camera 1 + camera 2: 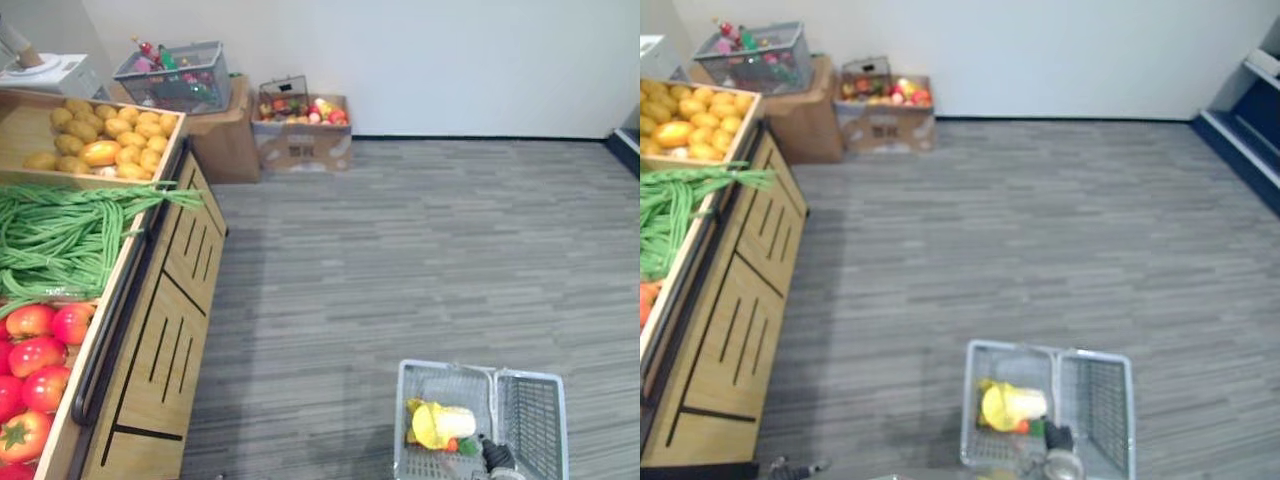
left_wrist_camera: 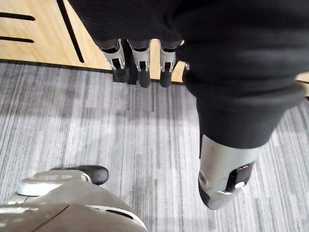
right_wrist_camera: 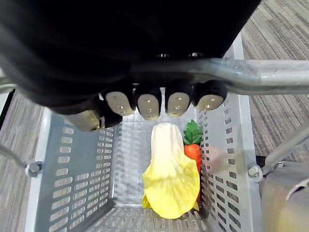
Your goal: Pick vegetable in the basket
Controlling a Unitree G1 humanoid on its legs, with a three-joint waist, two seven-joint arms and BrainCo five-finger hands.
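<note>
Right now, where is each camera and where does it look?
Left eye view: on the head, looking down at wooden stand, floor, basket.
Right eye view: beside it, same scene from slightly rightward.
Left wrist view: along the open left hand to floor and stand front.
Right wrist view: into the basket; right hand, fingers curled round the handle, above cabbage and carrot.
Shared: eyes and right wrist see the basket.

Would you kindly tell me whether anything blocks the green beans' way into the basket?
Nothing visible does. The green beans lie uncovered on the stand, bare floor separates it from the basket, and the right robot hand grips only its handle; cabbage and carrot lie low inside.
</note>
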